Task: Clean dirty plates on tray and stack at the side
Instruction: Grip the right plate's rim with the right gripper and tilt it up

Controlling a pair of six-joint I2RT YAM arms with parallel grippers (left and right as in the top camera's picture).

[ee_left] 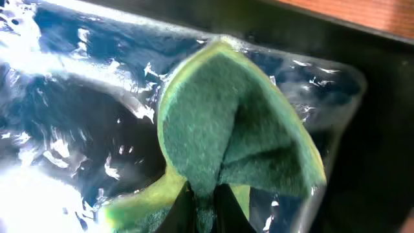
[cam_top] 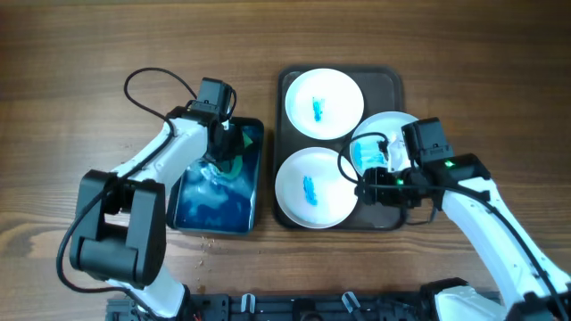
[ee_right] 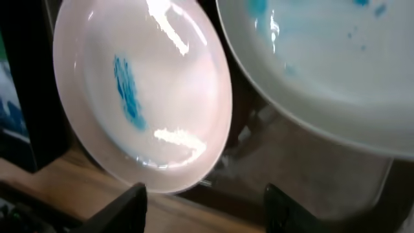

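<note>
Three white plates smeared with blue lie on a dark tray [cam_top: 392, 82]: one at the back [cam_top: 323, 103], one at the front [cam_top: 312, 188] and one at the right [cam_top: 382, 143], partly under my right arm. My right gripper [cam_top: 363, 185] is open and empty above the tray, between the front plate [ee_right: 139, 97] and the right plate [ee_right: 330, 65]. My left gripper [cam_top: 225, 156] is shut on a green and yellow sponge [ee_left: 236, 126], which it holds folded over the blue water in a black basin [cam_top: 214, 178].
The basin stands left of the tray on a wooden table [cam_top: 71, 53]. Cables run from both arms. The table's front edge holds a black rail [cam_top: 294, 303].
</note>
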